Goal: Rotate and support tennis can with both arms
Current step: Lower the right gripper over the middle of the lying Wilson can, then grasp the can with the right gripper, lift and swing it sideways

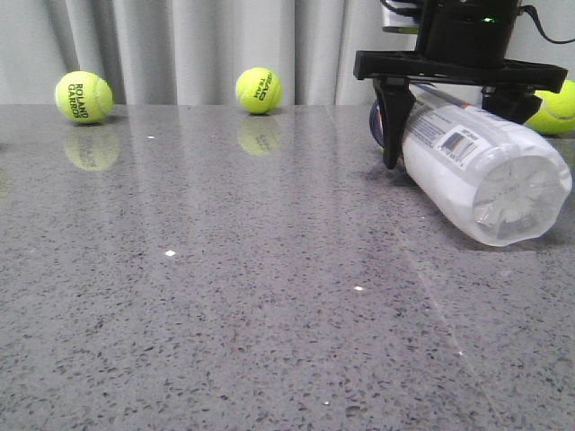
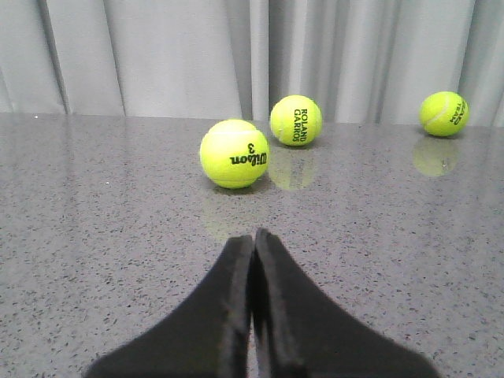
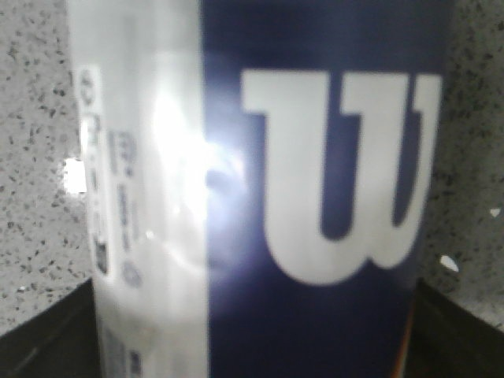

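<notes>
The tennis can [image 1: 476, 153] lies tilted at the right of the table, its ridged clear base towards the camera and its barcode on top. My right gripper [image 1: 454, 135] straddles it from above, one black finger [image 1: 393, 117] on its left side and the other on its far side, shut on the can. In the right wrist view the can [image 3: 260, 197] fills the picture, white label and navy band with a white W, between the right gripper [image 3: 252, 331] fingers [image 3: 39, 335]. My left gripper [image 2: 253, 240] is shut and empty, raised over the table, out of the front view.
Grey speckled table [image 1: 225, 296] with a grey curtain behind. Tennis balls stand at the far edge [image 1: 84, 97], [image 1: 259, 90], one behind the can [image 1: 557, 108]. Ahead of my left gripper are three balls [image 2: 234, 153], [image 2: 295, 120], [image 2: 443, 113].
</notes>
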Robot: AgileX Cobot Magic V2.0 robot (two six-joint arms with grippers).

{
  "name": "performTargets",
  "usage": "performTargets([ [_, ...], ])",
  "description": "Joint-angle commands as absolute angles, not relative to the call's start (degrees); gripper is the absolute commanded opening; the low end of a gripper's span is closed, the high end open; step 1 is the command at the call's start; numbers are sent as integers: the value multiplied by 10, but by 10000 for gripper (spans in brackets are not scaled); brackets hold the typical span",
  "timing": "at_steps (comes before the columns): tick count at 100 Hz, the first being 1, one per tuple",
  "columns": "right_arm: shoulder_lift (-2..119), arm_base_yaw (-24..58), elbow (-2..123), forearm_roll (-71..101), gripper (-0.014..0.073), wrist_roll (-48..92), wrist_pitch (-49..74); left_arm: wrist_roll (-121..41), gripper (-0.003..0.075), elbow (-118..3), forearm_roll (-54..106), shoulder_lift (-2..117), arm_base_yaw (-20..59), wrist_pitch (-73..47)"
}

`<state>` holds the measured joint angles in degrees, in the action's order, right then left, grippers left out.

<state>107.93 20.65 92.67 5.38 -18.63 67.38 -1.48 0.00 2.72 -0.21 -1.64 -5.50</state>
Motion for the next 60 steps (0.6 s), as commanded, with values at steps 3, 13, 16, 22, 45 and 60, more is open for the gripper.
performTargets([
  [3, 1050, 205, 943, 49, 590, -187, 667, -8, -20, 26, 32, -21, -16, -10],
  [13, 1050, 205, 943, 49, 590, -187, 670, -8, -20, 26, 32, -21, -16, -10],
  [16, 1050, 205, 943, 49, 590, -187, 671, -8, -20, 26, 32, -21, -16, -10],
  [22, 1050, 205, 943, 49, 588, -186, 672, -8, -20, 26, 32, -21, -16, -10],
  [45, 1050, 205, 943, 49, 374, -182, 672, -8, -20, 26, 32, -21, -16, -10],
  [60, 1050, 205, 958, 49, 339, -168, 673, -8, -20, 26, 32, -21, -16, -10],
])
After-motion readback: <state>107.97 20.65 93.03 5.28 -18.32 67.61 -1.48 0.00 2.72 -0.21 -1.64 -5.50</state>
